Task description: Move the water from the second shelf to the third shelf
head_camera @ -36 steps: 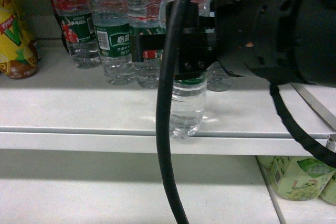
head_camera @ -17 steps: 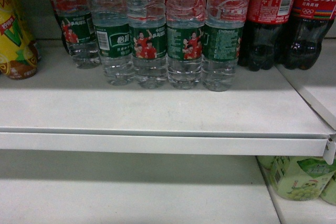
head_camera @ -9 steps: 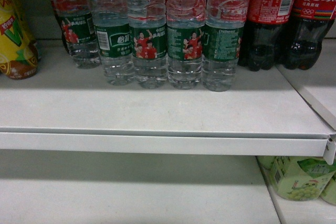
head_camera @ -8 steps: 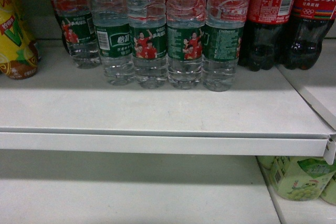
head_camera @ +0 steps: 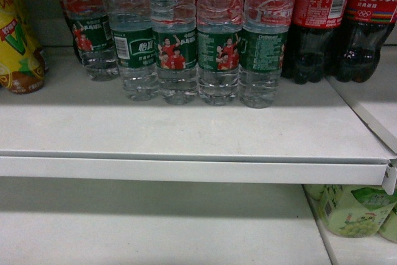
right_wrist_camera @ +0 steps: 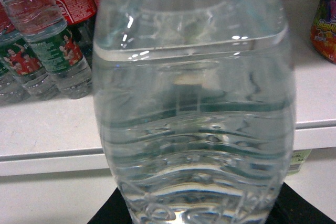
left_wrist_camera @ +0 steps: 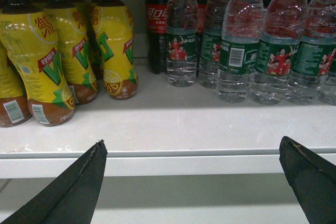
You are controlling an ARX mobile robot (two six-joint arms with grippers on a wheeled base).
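Observation:
A clear ribbed bottle of water fills the right wrist view. My right gripper is shut on it, its dark fingers showing at both sides of the bottle's lower part. The bottle hangs in front of a white shelf edge. Several more water bottles with green labels stand in a row on the shelf in the head view. My left gripper is open and holds nothing, level with the shelf's front edge. Neither gripper shows in the head view.
Dark cola bottles with red labels stand right of the water row. Yellow drink bottles stand at the left of the same shelf. Pale green cartons sit on the lower shelf at the right. A red-labelled bottle stands at the far right.
Two seconds ago the right arm and a held bottle filled the middle of the head view; they have since left it. Over the last second the head view is unchanged.

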